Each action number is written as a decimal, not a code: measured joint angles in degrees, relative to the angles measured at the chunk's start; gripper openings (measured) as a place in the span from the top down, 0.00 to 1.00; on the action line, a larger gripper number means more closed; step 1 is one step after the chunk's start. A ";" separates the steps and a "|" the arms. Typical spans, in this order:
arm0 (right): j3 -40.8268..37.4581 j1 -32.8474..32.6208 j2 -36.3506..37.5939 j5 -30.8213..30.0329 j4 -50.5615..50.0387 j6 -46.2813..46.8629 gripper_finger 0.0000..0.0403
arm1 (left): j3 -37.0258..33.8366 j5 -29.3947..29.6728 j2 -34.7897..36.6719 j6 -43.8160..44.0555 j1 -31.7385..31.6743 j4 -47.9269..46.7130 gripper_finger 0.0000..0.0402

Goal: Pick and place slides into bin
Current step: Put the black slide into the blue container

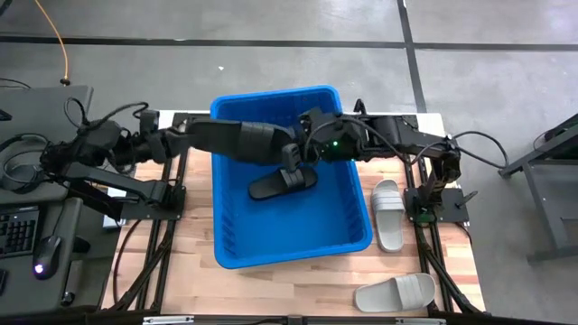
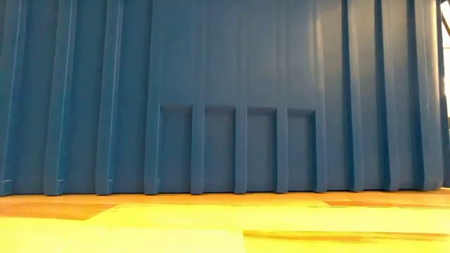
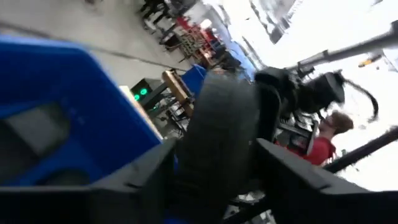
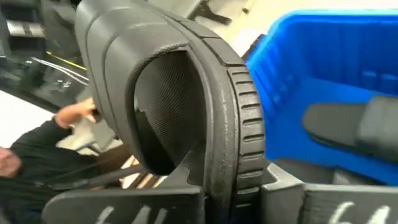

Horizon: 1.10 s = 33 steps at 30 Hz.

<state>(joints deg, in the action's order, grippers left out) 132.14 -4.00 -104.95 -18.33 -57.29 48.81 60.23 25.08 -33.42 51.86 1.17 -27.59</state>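
Note:
The blue bin (image 1: 237, 236) stands mid-table; its ribbed wall (image 2: 225, 98) fills the low view. One black slide (image 1: 283, 183) lies flat on the bin's floor. A second black slide (image 4: 186, 93) is held up over the bin's far half, and both grippers are on it. My left gripper (image 1: 292, 162) reaches in from the table's left and my right gripper (image 1: 313, 144) from the right. Two light grey slides (image 1: 388, 214) (image 1: 396, 292) lie on the table right of the bin. My left gripper has the held slide's ribbed sole (image 3: 217, 143) between its two fingers, which lie across the slide. The slide is held roughly level, clear of the bin's floor. My right gripper pinches the same slide's ribbed side rim (image 4: 221, 180) between its fingers, beside the wide strap (image 4: 124, 37). The slide sticks out from the fingers, its strap opening facing the wrist camera.
A desk with a keyboard and mouse (image 1: 45, 253) stands left of the table. A person in a red top (image 3: 323, 146) and a person's hand (image 4: 78, 112) show in the room beyond. Bare wood lies near the table's front edge (image 1: 271, 289).

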 joint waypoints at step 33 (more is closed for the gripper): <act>-0.01 10.04 -10.68 30.94 -17.94 9.14 0.96 | 0.06 -3.96 1.81 3.70 -0.02 -11.28 0.07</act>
<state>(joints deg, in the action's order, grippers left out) 132.13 6.04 -115.62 12.61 -75.23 57.95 60.29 21.12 -31.62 55.56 1.15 -38.87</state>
